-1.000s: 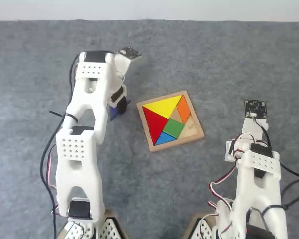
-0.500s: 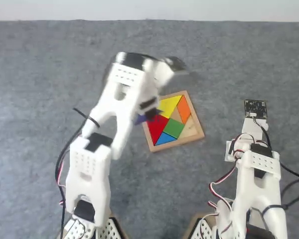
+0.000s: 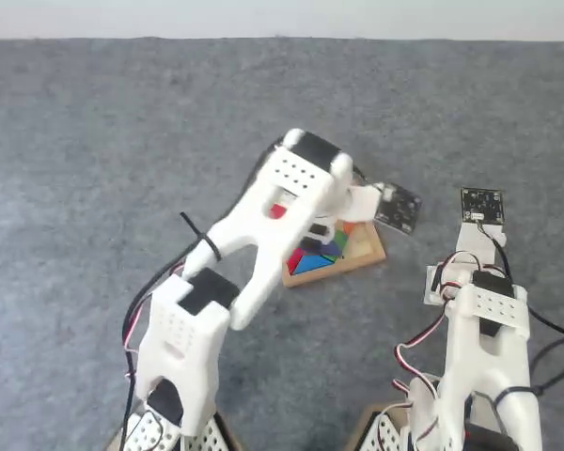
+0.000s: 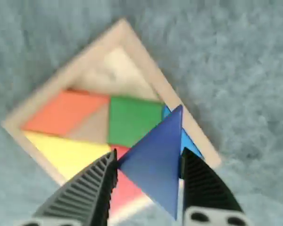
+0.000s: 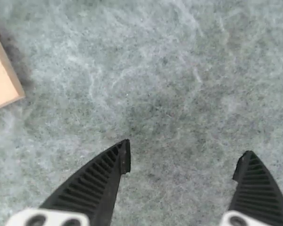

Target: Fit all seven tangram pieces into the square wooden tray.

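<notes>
- The table [image 3: 94, 141] is grey and felt-like across all of its seen top, with a pale strip along the far edge.
- The tray [image 3: 348, 266] lies flat on it, right of the middle, turned cornerwise.
- The left base [image 3: 174, 430] and right base [image 3: 423, 434] seem to sit at the near edge, well apart.

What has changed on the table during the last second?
The left arm swung rightward from beside the square wooden tray to above it. The left gripper carried the dark blue triangle, which now hangs over the pieces already laid. The tray, its pieces and the open right gripper stayed where they were.
</notes>
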